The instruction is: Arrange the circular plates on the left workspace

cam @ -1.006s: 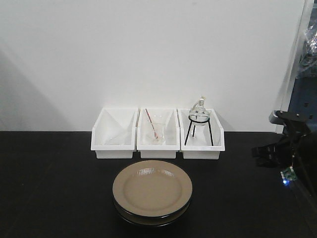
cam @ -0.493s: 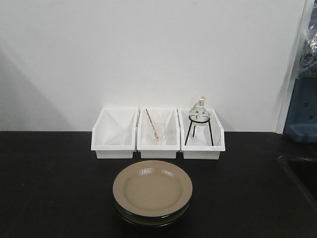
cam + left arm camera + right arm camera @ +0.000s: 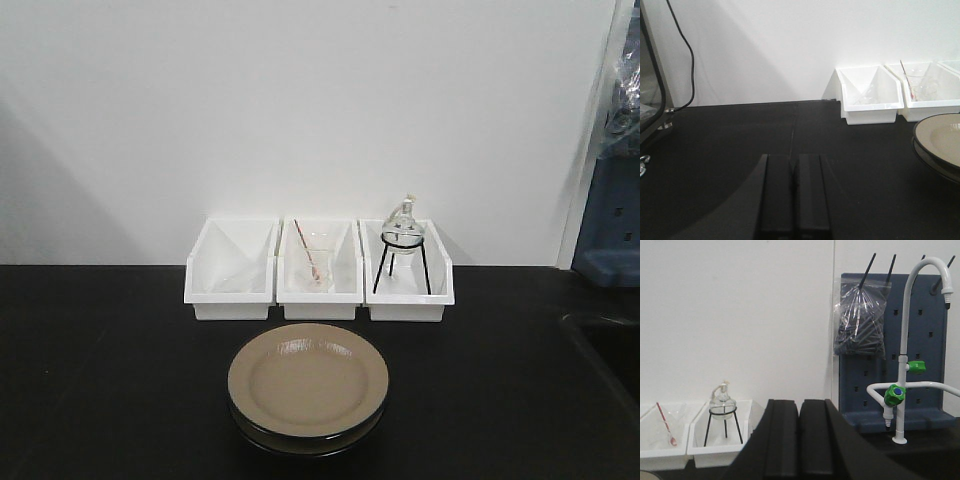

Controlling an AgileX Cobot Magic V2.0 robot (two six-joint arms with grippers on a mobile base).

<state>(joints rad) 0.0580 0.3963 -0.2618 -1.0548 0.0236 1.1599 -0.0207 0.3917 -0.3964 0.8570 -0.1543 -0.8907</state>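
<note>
Matte black table [image 3: 110,380] seen from the front. Two round tan plates [image 3: 307,385] with dark rims lie stacked on it near the front edge, the upper covering most of the lower. Behind them, near the wall, three white bins stand side by side, touching: left bin [image 3: 231,268], middle bin [image 3: 320,270] holding a glass beaker, right bin [image 3: 408,272] holding a flask on a black wire tripod.

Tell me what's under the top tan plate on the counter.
Under the top plate sits a second plate, stacked directly beneath; only its dark rim shows along the front edge. Its tan face is covered, and anything between the two cannot be seen.
</note>
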